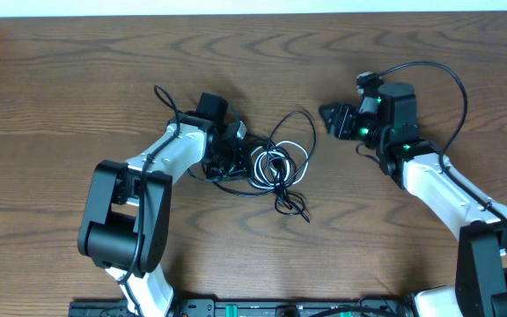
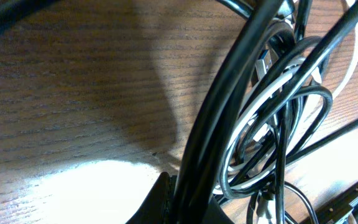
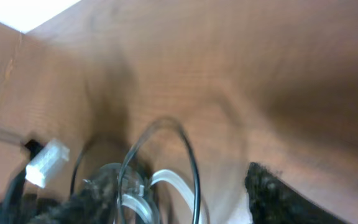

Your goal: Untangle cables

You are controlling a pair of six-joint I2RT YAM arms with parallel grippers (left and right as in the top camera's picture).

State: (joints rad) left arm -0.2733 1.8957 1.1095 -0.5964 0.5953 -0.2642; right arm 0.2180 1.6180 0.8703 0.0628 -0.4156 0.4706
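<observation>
The cables (image 1: 273,167) are heaped in one knot near the middle of the table (image 1: 77,79). Black loops are wound around a small white cord (image 1: 255,164), and one wide black loop is thrown out to the right. The knot's left side is gripped by the left tool (image 1: 227,145), which is closed tight on black strands, apparently so that the bundle is anchored while another cord is drawn free. The right tool (image 1: 334,119) is held just beside the wide loop, with its jaws parted and nothing seen clamped between them. It is judged to be placed for a pull on that loop.
</observation>
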